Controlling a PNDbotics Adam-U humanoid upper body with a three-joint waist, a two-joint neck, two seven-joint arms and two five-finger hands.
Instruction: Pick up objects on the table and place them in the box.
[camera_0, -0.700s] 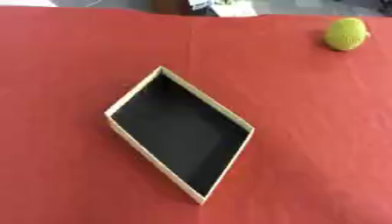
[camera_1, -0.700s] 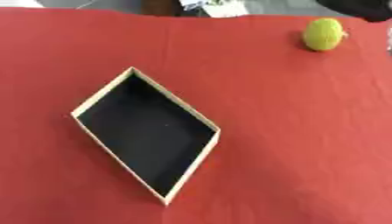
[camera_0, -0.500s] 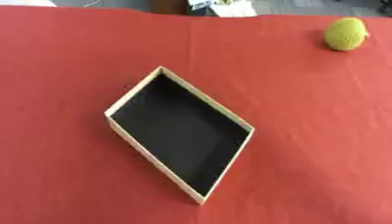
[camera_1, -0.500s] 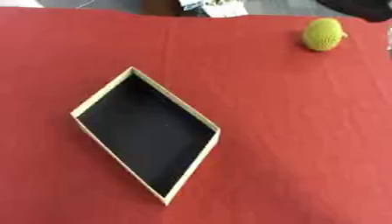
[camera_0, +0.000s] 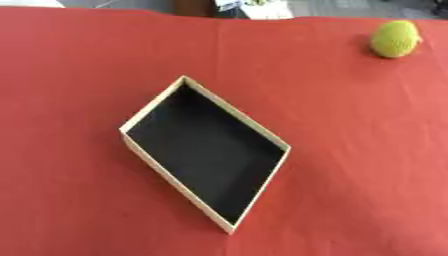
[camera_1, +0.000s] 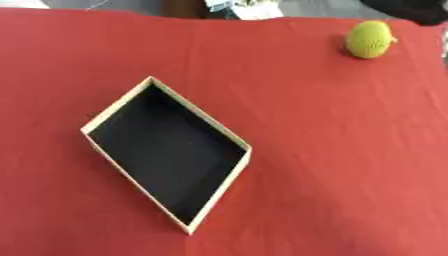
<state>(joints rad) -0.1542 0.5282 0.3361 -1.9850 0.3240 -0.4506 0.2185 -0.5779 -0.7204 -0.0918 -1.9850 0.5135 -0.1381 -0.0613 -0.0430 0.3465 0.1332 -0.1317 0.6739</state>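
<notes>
- The box (camera_0: 203, 152), a shallow tray with pale wooden walls and a black bottom, lies turned like a diamond on the red tablecloth (camera_0: 350, 150), left of the middle.
- Nothing shows inside the box; its dark floor is bare as far as both views reveal.
- One object is left to move: a yellow-green ball (camera_1: 368, 39) with a rough, fuzzy look, at the far right of the cloth, well apart from the box.
- No other loose object shows on the cloth.
- Neither robot hand appears in either view, so whether their fingers are apart or together cannot be told.
- Judged from this, the task looks barely begun: the ball is not yet picked up, and the reach, the grasp, the carry leftward and nearer, and the drop into the box all remain.
</notes>
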